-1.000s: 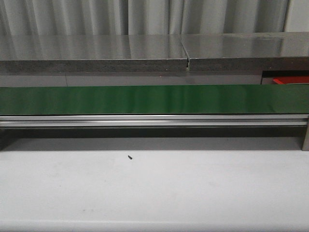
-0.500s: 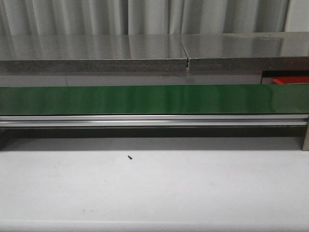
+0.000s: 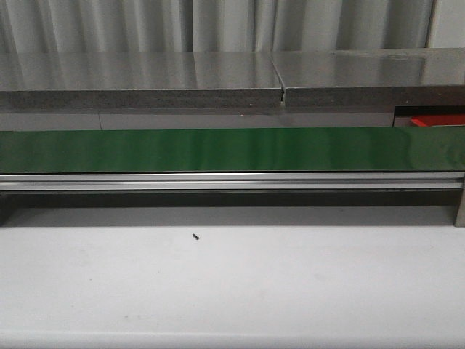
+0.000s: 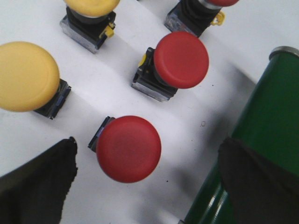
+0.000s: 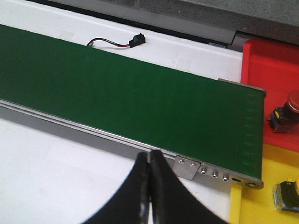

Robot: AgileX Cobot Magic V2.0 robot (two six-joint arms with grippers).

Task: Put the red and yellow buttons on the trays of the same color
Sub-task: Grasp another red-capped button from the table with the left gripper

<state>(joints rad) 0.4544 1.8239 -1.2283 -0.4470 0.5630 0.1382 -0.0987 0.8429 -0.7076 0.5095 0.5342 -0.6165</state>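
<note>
**Buttons wait beside the belt**

Red button point(image 4: 128, 148) sits between the left gripper's point(image 4: 145, 179) spread fingers, on white table by the green belt point(image 4: 261, 140). Rigid, light, top-heavy (smooth dome looks slippery): grip the square base. Right gripper point(image 5: 149, 186) is pressed together, empty, near the red tray point(image 5: 271, 70).

Green belt point(image 3: 218, 150), red button point(image 4: 129, 148), yellow button point(image 4: 27, 76) (black bases), red tray point(image 5: 270, 79)

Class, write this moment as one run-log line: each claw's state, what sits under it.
left claw: open, above red button | right claw: shut, empty, near green belt | red tray: one button
</note>
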